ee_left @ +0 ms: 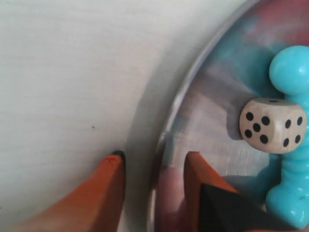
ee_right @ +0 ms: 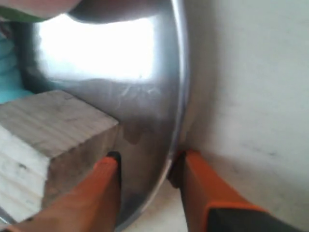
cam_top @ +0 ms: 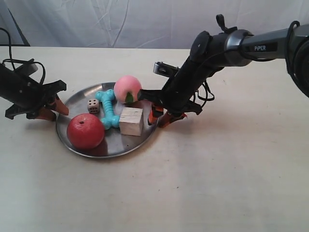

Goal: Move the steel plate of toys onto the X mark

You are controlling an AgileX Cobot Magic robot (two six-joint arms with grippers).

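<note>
At the left edge of the exterior view the left gripper (cam_top: 54, 111) is down at the table, its orange fingers (ee_left: 108, 193) spread on either side of the rim of the steel plate (cam_top: 120, 145): its wrist view shows one finger on the bare tabletop (cam_top: 217, 183) outside and the other inside the dish, with a gap to the rim on both sides, so nothing is pinched yet. The plate sits left of centre in the frame, flat on the table, and carries, from left to right, the red apple (cam_top: 85, 131) at its near edge, the small die (cam_top: 93, 106), the teal bone (cam_top: 108, 110), the pink peach (cam_top: 127, 88) at the far edge and the wooden cube (cam_top: 131, 121). Just right of the cube the right gripper (cam_top: 161, 120) straddles the opposite rim in the same way, its jaws apart, the outer finger close against the metal and the inner one near the cube. The X mark cannot be made out in any view. This looks like the grasping step; next both pincers should close on the rim together, then lift level so no toy rolls.
</note>
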